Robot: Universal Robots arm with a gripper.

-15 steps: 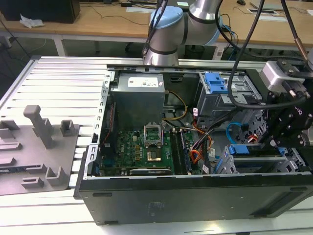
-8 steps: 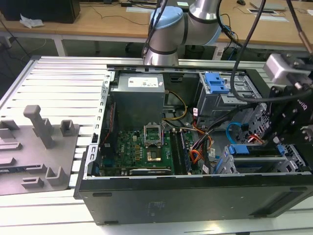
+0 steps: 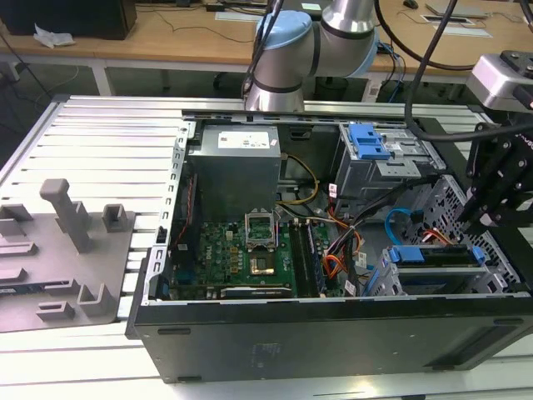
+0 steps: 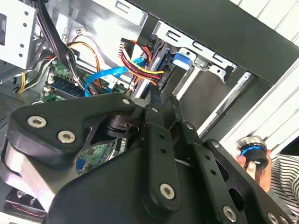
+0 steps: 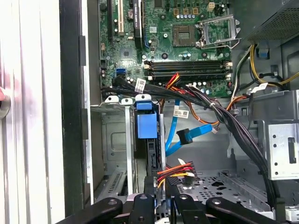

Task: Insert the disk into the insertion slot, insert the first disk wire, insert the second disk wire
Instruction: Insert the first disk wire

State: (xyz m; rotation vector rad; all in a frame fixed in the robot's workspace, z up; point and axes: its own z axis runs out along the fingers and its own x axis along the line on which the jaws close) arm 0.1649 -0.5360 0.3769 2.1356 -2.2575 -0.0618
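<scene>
The disk [image 3: 437, 255], silver in its blue carrier, sits inside the insertion slot [image 3: 381, 279], the low grey cage at the case's front on the exterior view's right. In both wrist views its blue handle [image 5: 146, 124] [image 4: 182, 59] stands at the cage mouth [image 5: 114, 140]. My gripper [image 3: 472, 228] hangs over the disk's rear end. Its thin black fingers [image 5: 149, 186] are part open beside a red, yellow and black disk wire [image 5: 176, 170] [image 4: 140, 60] at the disk's back edge. A blue flat disk wire [image 5: 186, 136] [image 4: 105, 77] [image 3: 400, 222] hangs loose beside it.
A taller grey cage with a blue latch [image 3: 366, 140] stands behind the slot. The motherboard [image 3: 250, 250], the power supply [image 3: 233, 171] and a thick black cable bundle [image 5: 224, 121] crowd the case. A hand [image 4: 252, 156] holds a knob outside the case wall. A grey fixture [image 3: 71, 250] lies on the exterior view's left.
</scene>
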